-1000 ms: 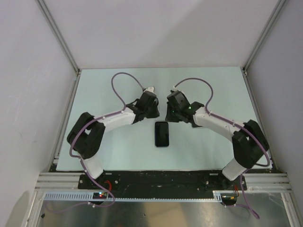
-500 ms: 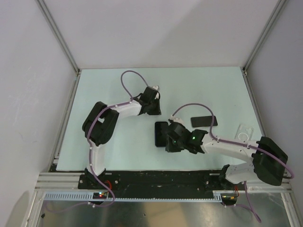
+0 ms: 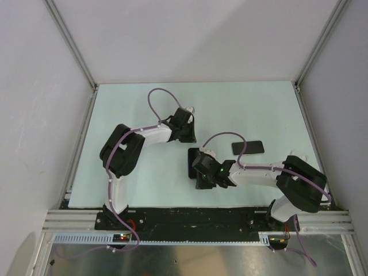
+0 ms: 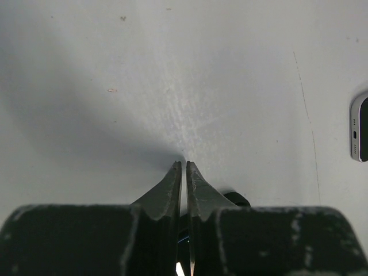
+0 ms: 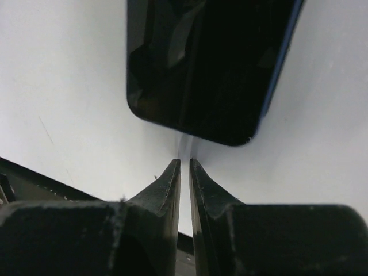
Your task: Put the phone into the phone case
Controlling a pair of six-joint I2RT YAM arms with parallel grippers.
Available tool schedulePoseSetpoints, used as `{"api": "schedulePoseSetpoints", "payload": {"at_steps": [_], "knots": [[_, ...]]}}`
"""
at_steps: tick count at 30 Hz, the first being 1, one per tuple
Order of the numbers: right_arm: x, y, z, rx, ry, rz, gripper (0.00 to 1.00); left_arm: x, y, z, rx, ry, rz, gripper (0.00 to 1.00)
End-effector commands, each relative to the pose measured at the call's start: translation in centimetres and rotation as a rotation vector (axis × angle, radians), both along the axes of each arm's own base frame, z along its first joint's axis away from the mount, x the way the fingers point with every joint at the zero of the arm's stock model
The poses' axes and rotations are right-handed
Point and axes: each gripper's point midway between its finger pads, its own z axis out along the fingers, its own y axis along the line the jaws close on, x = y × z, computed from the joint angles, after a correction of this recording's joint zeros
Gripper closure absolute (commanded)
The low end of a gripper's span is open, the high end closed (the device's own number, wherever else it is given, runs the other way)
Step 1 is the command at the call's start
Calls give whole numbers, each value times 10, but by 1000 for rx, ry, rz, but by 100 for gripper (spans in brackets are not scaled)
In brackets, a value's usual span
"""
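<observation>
The black phone case [image 3: 193, 158] lies on the pale green table [image 3: 144, 184], a little right of centre. In the right wrist view its rounded near end [image 5: 207, 69] shows a blue edge. My right gripper [image 3: 199, 181] [image 5: 184, 161] is shut, its tips low on the table just short of that end, with nothing between them. The phone [image 3: 248, 147], dark with a silver rim, lies flat further right. Its end with the port [image 4: 359, 126] shows at the right edge of the left wrist view. My left gripper [image 3: 187, 138] [image 4: 184, 164] is shut and empty, just beyond the case's far end.
White walls with metal corner posts [image 3: 75, 52] enclose the table on three sides. A black rail [image 3: 190, 218] [image 5: 34, 178] runs along the near edge, close behind my right gripper. My right elbow [image 3: 302, 181] hangs over the table's right side.
My right arm swung from the far middle down to the case's near end, uncovering the phone. My left arm raised its elbow with the gripper staying near its spot. Both pairs of jaws narrowed.
</observation>
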Motion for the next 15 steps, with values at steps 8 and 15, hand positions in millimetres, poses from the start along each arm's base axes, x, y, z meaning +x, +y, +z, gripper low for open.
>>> {"api": "schedulePoseSetpoints", "payload": {"at_steps": [8, 15], "knots": [[46, 8, -2, 5, -23, -83, 85, -38, 6, -8, 47, 20, -13, 93], [71, -12, -9, -57, -27, -122, 85, -54, 25, -9, 74, 29, 65, 95]]}}
